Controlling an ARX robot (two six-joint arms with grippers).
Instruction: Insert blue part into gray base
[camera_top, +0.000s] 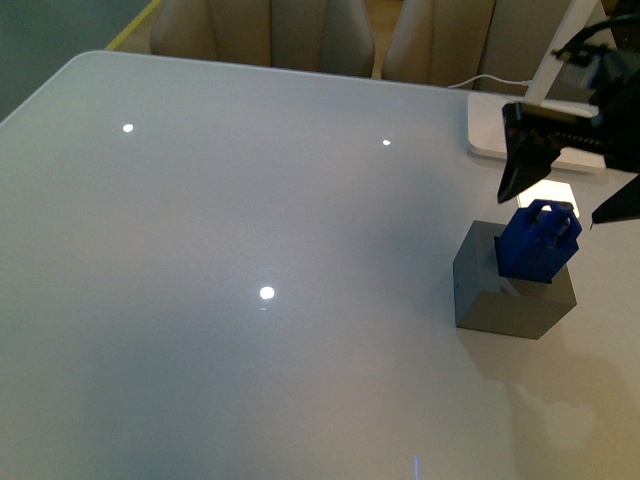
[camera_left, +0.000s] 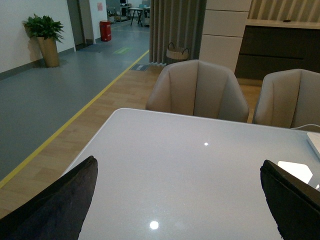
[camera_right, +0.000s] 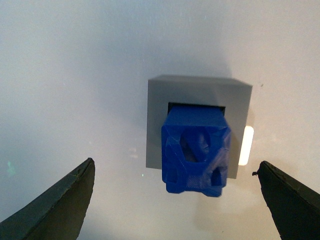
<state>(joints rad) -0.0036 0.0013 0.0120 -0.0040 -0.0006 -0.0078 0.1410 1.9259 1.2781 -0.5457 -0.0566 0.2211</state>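
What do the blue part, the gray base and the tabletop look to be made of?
The blue part is likely plastic: slight sheen, uneven faceted faces, perhaps printed. The gray base is matte, even gray without glints; probably plastic, not certain. The tabletop is smooth, glossy and pale, mirroring lamps as sharp spots; lacquer or glass, cannot tell.

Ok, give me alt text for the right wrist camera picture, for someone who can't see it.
A blue block sits partly in the square recess of a gray cube on a white table, sticking up out of it. The right gripper's two dark fingertips are spread wide on either side, touching nothing.
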